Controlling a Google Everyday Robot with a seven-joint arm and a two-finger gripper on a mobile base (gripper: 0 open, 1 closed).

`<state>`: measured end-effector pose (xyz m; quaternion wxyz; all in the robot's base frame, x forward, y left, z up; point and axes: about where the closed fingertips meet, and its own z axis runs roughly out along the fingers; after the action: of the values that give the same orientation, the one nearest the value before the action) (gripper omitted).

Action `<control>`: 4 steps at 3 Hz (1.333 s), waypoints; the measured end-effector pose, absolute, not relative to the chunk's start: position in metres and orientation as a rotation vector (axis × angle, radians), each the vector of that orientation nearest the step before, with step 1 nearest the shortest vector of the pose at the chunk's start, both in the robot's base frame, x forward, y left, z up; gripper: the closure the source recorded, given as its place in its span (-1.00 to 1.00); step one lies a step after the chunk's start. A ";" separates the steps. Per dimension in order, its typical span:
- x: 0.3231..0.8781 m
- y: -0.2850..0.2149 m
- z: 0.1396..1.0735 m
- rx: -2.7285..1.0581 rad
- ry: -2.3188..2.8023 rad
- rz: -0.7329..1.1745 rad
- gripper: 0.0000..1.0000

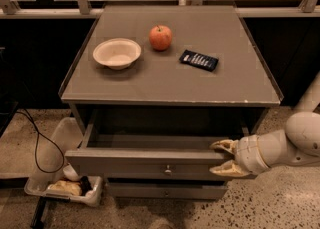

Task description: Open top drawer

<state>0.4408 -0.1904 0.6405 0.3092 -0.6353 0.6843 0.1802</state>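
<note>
Camera view, flat grey top drawer (130, 163), cream claw (223, 157) parted — right end

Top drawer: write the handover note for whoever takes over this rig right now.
Tool: at the right end of the top drawer front, arm reaching in from the right; whether it grips is unclear.
Top drawer: pulled partway out, interior showing behind the front.
Done: the drawer is open partway.
Left: probably pull it out further if full opening is wanted, then draw the tool clear.
On the cabinet top: bowl, apple.
</note>
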 end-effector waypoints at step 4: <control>0.427 -0.192 0.642 -1.666 1.810 0.478 0.61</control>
<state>0.4269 -0.1924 0.6419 0.3125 -0.6315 0.6861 0.1812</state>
